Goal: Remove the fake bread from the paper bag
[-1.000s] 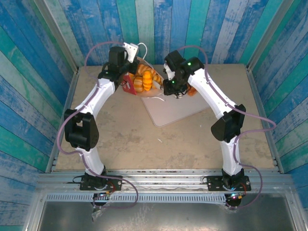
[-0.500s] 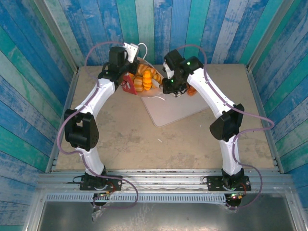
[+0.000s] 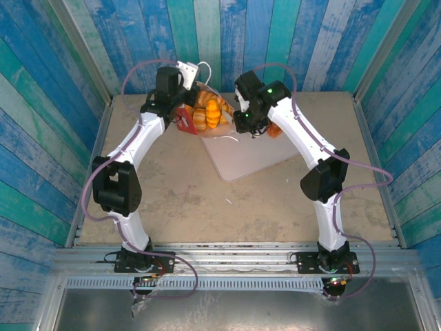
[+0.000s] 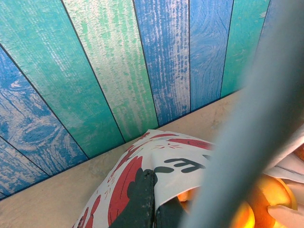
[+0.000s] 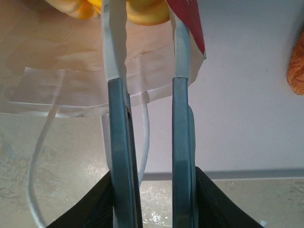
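**Top external view.** The paper bag (image 3: 185, 123) was recorded lying on its side at the far edge of the table (image 3: 172, 200). Its mouth was turned towards the pale tray (image 3: 244, 162). The fake bread (image 3: 207, 114) was seen as an orange cluster in the bag's mouth. One loose pastry (image 3: 275, 131) was noted on the tray, partly hidden by the right arm. The left gripper (image 3: 194, 84) was placed at the bag's red edge and the right gripper (image 3: 238, 128) just beside the mouth.

**Left wrist view.** The left gripper (image 4: 154, 202) was seen closed, with its dark fingers pinched on the printed wall of the paper bag (image 4: 161, 159). Glowing orange fake bread (image 4: 266, 199) was visible inside the bag. The plank wall (image 4: 118, 71) and a strip of table (image 4: 57, 194) were recorded behind.

**Right wrist view.** The fingers of the right gripper (image 5: 145, 16) were held parallel with a narrow gap between them. Yellow fake bread (image 5: 142, 12) was seen at their tips. Whether it was gripped could not be told. The bag's white inner flap (image 5: 71, 71) and its cord handle (image 5: 145, 123) were seen on the table (image 5: 71, 156). The tray (image 5: 247, 95) was seen on the right, with the loose pastry (image 5: 297, 66) at the frame edge.
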